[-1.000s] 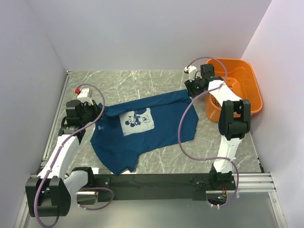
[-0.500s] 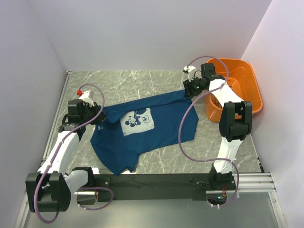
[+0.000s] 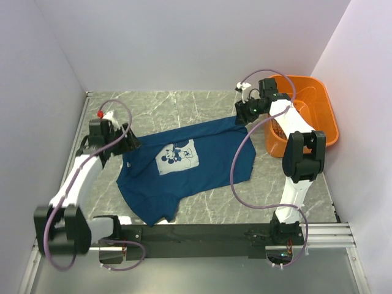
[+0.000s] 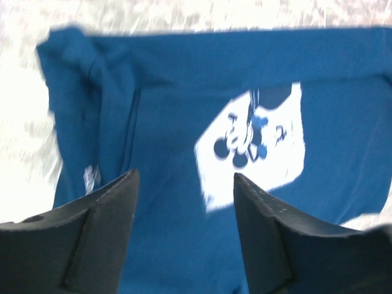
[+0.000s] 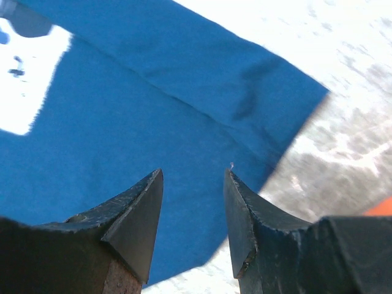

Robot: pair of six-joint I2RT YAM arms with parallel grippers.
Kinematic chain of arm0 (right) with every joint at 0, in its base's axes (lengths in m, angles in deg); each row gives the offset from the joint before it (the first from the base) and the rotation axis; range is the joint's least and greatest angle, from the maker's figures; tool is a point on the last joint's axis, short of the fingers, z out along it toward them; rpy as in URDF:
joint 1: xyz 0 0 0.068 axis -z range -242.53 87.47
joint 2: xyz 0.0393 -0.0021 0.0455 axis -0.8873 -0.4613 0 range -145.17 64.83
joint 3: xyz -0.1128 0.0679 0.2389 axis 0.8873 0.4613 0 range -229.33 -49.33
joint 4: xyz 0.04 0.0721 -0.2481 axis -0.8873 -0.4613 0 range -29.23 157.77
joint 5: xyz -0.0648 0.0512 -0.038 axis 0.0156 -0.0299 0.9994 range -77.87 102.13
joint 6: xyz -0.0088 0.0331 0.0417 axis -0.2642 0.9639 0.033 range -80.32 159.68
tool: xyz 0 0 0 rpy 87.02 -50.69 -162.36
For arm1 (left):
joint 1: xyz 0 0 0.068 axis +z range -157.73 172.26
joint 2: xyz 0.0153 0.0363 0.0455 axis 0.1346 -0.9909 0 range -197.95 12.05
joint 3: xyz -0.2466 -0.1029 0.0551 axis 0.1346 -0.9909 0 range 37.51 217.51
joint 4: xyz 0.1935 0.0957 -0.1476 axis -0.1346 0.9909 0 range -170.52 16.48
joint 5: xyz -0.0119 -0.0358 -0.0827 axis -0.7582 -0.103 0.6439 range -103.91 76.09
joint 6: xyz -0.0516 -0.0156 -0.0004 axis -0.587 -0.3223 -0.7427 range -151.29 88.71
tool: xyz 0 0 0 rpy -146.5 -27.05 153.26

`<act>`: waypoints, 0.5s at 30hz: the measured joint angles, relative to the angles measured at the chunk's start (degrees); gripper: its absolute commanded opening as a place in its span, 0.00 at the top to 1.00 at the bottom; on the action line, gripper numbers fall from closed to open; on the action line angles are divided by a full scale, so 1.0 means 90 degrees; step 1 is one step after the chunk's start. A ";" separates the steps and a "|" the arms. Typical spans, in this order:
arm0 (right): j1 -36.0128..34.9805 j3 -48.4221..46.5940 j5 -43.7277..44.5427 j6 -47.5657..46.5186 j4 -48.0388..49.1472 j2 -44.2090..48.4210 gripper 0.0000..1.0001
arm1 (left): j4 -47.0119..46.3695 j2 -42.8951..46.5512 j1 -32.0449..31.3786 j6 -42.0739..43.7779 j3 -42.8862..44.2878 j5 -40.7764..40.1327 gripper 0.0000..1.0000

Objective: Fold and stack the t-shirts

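Observation:
A teal-blue t-shirt (image 3: 202, 168) lies spread face up on the marble table, its pale print (image 3: 176, 157) showing. The left wrist view looks down on the t-shirt (image 4: 165, 104) and the print (image 4: 257, 144), with a bunched sleeve at the top left. My left gripper (image 3: 130, 143) hovers over the shirt's left edge, open (image 4: 185, 179), with nothing between its fingers. My right gripper (image 3: 241, 117) hangs over the shirt's far right corner, open (image 5: 194, 173) and empty, with the t-shirt (image 5: 141, 110) beneath it.
An orange plastic basket (image 3: 320, 93) stands at the far right against the wall, just behind the right arm; a sliver of the basket (image 5: 381, 208) shows in the right wrist view. Walls close in the table (image 3: 177, 107) on the left, back and right.
My left gripper has opened and let go of the shirt's left edge, staying over it. The right gripper has lifted slightly toward the back, still open.

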 measured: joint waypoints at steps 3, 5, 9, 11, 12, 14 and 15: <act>-0.0109 -0.0049 -0.0209 0.0015 -0.0117 0.0000 0.48 | -0.0308 -0.0908 -0.0007 -0.0017 0.0437 0.0087 0.37; -0.0197 -0.0039 -0.0316 0.0056 -0.0185 0.0000 0.48 | -0.0454 -0.1520 -0.0010 -0.0012 0.0636 0.0126 0.39; -0.0299 0.0066 -0.0464 0.0104 -0.0221 0.0007 0.49 | -0.0447 -0.2429 -0.0032 0.0019 0.0918 0.0104 0.41; -0.0304 0.0170 -0.0500 0.0131 -0.0228 0.0007 0.49 | -0.0410 -0.2812 -0.0117 0.0036 0.1154 -0.0002 0.41; -0.0301 0.0223 -0.0512 0.0151 -0.0226 0.0007 0.49 | -0.0408 -0.2951 -0.0168 0.0036 0.1263 -0.0027 0.42; -0.0301 0.0328 -0.0520 0.0197 -0.0223 0.0015 0.49 | -0.0401 -0.3220 -0.0301 0.0041 0.1513 -0.0136 0.43; -0.0301 0.0374 -0.0520 0.0221 -0.0231 0.0017 0.49 | -0.0393 -0.3337 -0.0364 0.0046 0.1632 -0.0185 0.44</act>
